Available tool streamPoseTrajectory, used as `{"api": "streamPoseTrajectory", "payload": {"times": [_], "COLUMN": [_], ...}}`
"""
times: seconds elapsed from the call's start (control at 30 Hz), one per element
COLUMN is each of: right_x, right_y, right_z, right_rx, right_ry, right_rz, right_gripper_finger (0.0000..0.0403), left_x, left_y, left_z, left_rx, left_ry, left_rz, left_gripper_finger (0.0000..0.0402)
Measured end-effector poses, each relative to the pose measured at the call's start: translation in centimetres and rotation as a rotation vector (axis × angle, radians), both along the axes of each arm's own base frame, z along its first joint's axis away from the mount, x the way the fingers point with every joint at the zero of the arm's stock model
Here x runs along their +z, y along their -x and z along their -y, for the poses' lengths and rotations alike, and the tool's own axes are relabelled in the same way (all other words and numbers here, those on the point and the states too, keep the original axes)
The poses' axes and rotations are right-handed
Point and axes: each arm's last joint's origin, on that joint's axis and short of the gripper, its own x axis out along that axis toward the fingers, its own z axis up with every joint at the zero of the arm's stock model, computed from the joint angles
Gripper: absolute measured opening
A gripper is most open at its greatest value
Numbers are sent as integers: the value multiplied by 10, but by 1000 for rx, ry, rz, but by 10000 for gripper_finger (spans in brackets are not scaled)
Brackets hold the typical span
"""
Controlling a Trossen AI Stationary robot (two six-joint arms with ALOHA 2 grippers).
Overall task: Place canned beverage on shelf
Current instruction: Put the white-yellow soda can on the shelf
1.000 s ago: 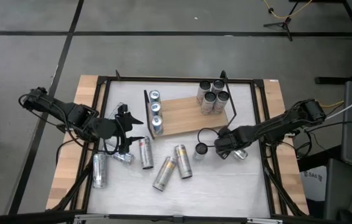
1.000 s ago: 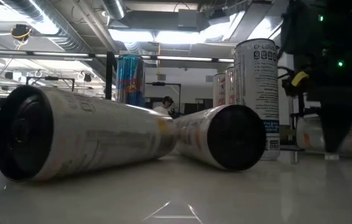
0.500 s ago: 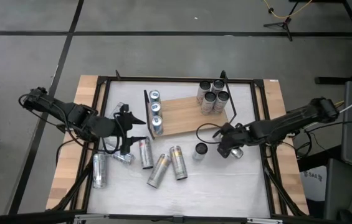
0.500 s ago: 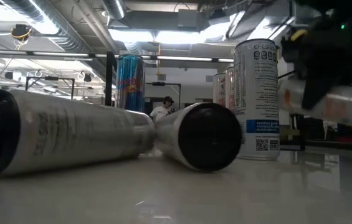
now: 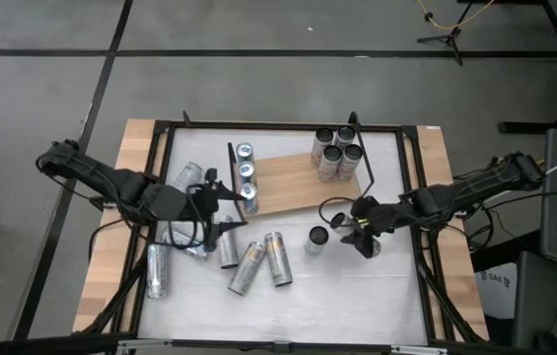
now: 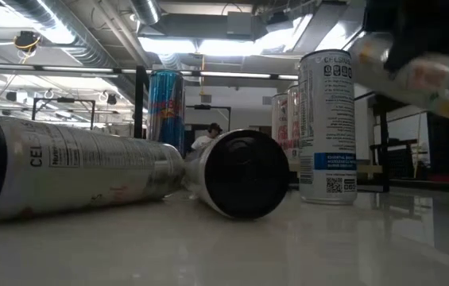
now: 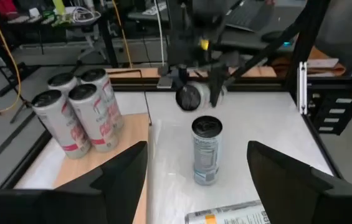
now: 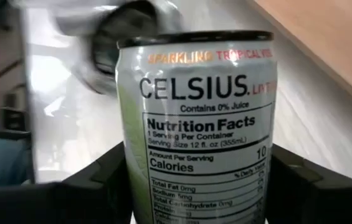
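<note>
Seven cans on shelf; right tool gripping can aloft; left tool spread wide, moving; several remaining.

1. Shelf: lies on the bench toward 12 o'clock, slightly skewed.
2. Four upright cans cluster at its 2 o'clock corner; three cans line its 9 o'clock edge.
3. Right tool: at 3 o'clock, closed around a can.
4. One upright can stands just beside it.
5. Left tool: at 9 o'clock, fingers spread, above several fallen cans.
</note>
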Motion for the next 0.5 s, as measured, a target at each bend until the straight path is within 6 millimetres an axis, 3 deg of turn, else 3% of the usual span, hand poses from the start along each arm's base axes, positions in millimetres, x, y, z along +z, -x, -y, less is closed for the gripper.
{"api": "streamPoseTrajectory", "payload": {"times": [0.27,0.5], "right_x": [18,18], "right_y": [14,30], "right_z": [-32,-59], "right_rx": [76,75], "right_ry": [138,249], "right_rz": [236,394], "right_gripper_finger": [248,248], "left_x": [-21,-27], "left_y": [-30,-54], "left_z": [12,23], "left_rx": [-1,-13], "left_ry": [-16,29], "left_rz": [-40,57], "left_gripper_finger": [267,267]}}
